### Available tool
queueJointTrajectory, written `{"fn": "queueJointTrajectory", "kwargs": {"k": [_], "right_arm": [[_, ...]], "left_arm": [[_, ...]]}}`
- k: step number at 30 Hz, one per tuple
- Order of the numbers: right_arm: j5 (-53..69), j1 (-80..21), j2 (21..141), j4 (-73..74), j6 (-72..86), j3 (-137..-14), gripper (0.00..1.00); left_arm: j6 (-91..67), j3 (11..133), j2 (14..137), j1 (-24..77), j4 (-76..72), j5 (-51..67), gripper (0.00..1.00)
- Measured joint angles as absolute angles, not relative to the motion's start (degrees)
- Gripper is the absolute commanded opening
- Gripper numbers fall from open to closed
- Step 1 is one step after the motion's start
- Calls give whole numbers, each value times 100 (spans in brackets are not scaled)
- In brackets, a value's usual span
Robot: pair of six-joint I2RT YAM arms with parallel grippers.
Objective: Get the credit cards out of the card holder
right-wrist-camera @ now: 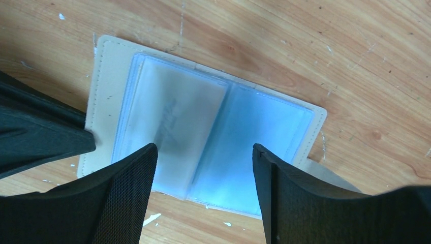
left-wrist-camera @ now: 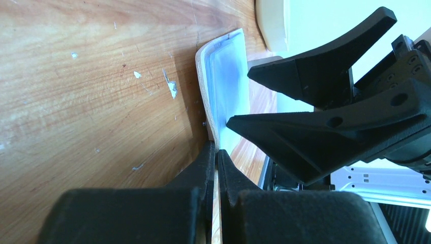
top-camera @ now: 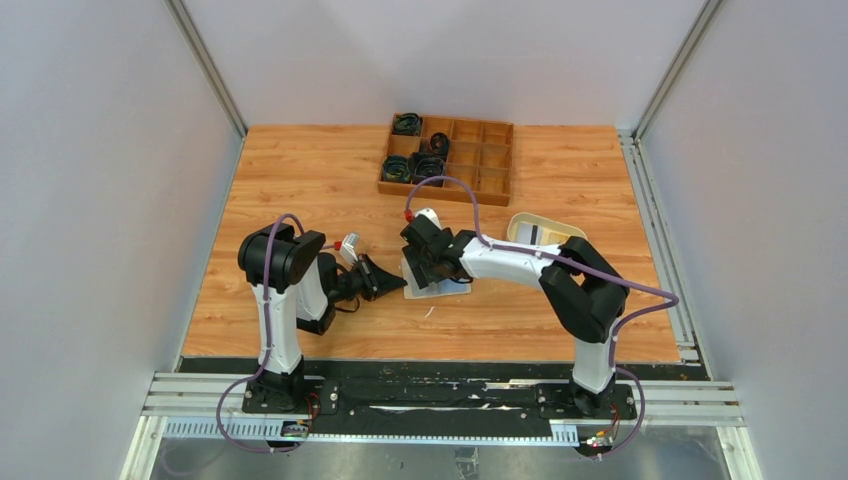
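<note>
The card holder (top-camera: 432, 287) lies open and flat on the table, pale inside up, with clear sleeves (right-wrist-camera: 254, 147). A whitish credit card (right-wrist-camera: 173, 114) shows inside the left sleeve. A flat grey corner (right-wrist-camera: 338, 179) sticks out from under the holder's edge; I cannot tell what it is. My left gripper (left-wrist-camera: 217, 152) is shut on the holder's edge (left-wrist-camera: 223, 86), low at the table. My right gripper (right-wrist-camera: 203, 150) is open just above the holder's middle, touching nothing. In the top view the left gripper (top-camera: 385, 283) is left of the holder and the right gripper (top-camera: 425, 262) is over it.
A brown wooden compartment box (top-camera: 495, 150) with dark items in its left cells stands at the back. A cream oval tray (top-camera: 545, 222) lies right of the right gripper, with something flat and pale with a dark stripe in it. The tray's rim shows in the left wrist view (left-wrist-camera: 272, 23).
</note>
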State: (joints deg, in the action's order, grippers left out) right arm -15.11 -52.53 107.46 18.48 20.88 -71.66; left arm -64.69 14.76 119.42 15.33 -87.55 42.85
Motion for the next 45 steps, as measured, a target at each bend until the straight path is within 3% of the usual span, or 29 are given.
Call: {"fn": "queueJointTrajectory", "kwargs": {"k": [35,45], "right_arm": [[-1048,-5378,11133,1929,2084,-7688,72],[-1402,-5393,11148,2040,1975,-7732,72]], "left_arm": [[-6464,1466,11942,1527,-8757,4287,0],[-6466,1466,11942,1525,-8757,4287,0]]}}
